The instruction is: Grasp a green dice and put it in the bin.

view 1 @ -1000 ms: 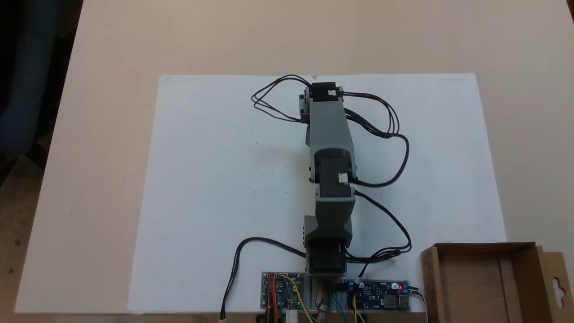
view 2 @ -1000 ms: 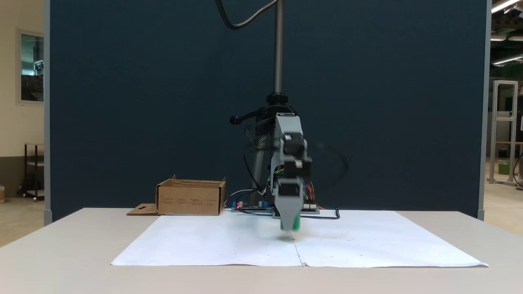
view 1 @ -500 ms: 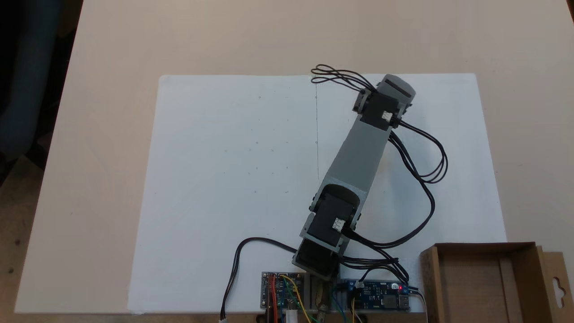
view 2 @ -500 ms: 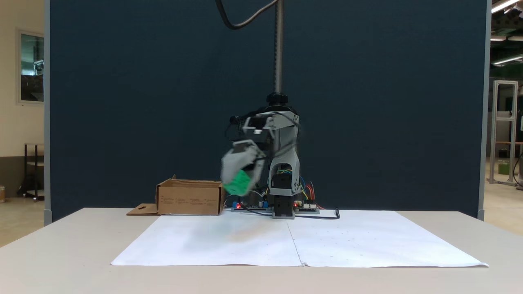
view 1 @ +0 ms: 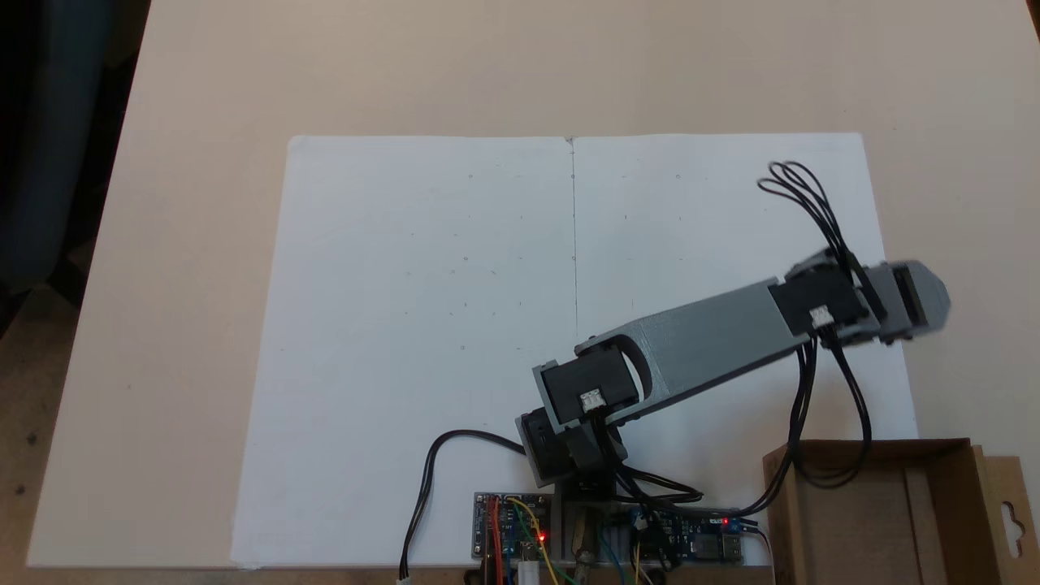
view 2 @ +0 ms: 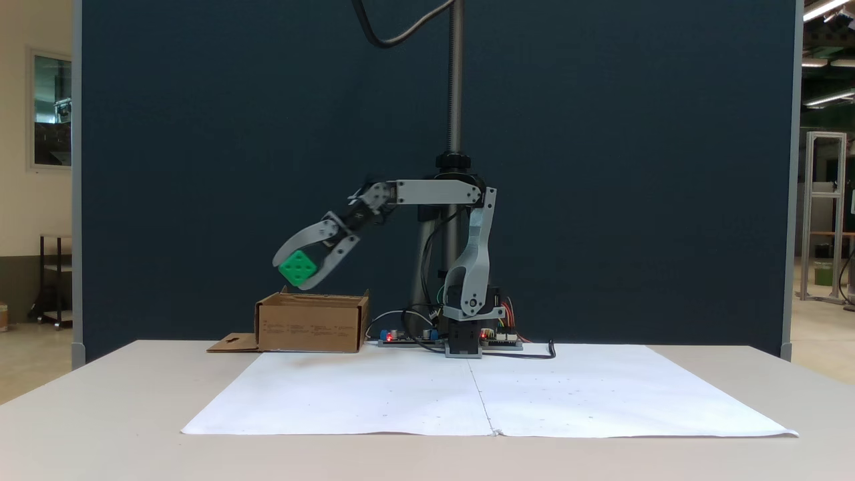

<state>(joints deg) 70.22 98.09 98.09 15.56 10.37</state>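
Where you look down from above, your arm reaches right past the paper's edge, short of the bin. From the front, your gripper clamps the green dice, bright with darker pips, tilted cornerwise just above the bin.

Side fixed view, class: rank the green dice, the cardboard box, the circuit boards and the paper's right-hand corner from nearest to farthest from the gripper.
1. Green dice: held in the gripper.
2. Cardboard box: just below.
3. Circuit boards: right of the box, by the arm's base.
4. Paper's right-hand corner: far right, front.
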